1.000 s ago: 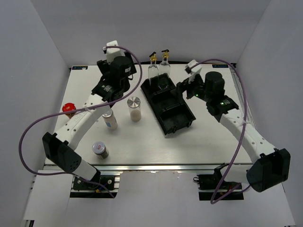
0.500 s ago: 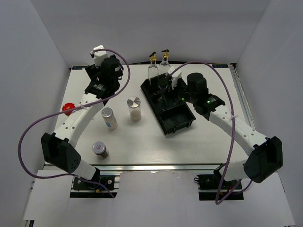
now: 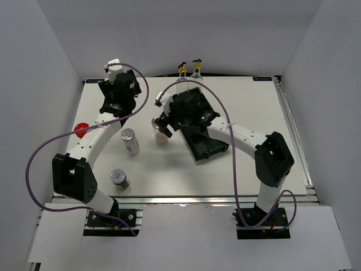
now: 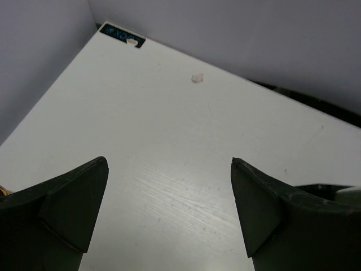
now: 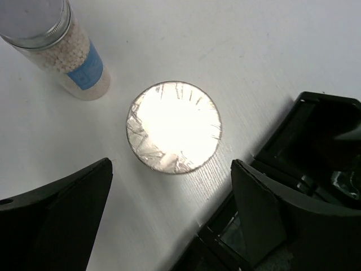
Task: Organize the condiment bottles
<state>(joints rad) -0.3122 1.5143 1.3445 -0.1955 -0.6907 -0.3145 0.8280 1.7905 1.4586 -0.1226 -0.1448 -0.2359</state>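
Note:
Two tall glass bottles with gold spouts (image 3: 182, 72) (image 3: 196, 68) stand at the far end of the black tray (image 3: 210, 145). A wide silver-lidded jar (image 3: 161, 134) (image 5: 174, 127) stands left of the tray, and my right gripper (image 3: 164, 121) (image 5: 170, 165) hovers open just above it, its jaws wider than the lid. A blue-labelled shaker jar (image 3: 130, 141) (image 5: 63, 49) stands further left. A small dark silver-lidded jar (image 3: 118, 178) is near the front. A red-capped jar (image 3: 82, 129) is at the left edge. My left gripper (image 3: 115, 90) (image 4: 169, 162) is open and empty over bare table at the back left.
The tray (image 5: 318, 141) lies diagonally in the middle of the white table (image 3: 169, 169), its near compartments showing no bottles. Grey walls close in the back and sides. A small label (image 4: 122, 35) marks the table's back-left corner.
My right arm has swung left from over the tray to above the wide silver-lidded jar. My left gripper has drawn back toward the back-left corner.

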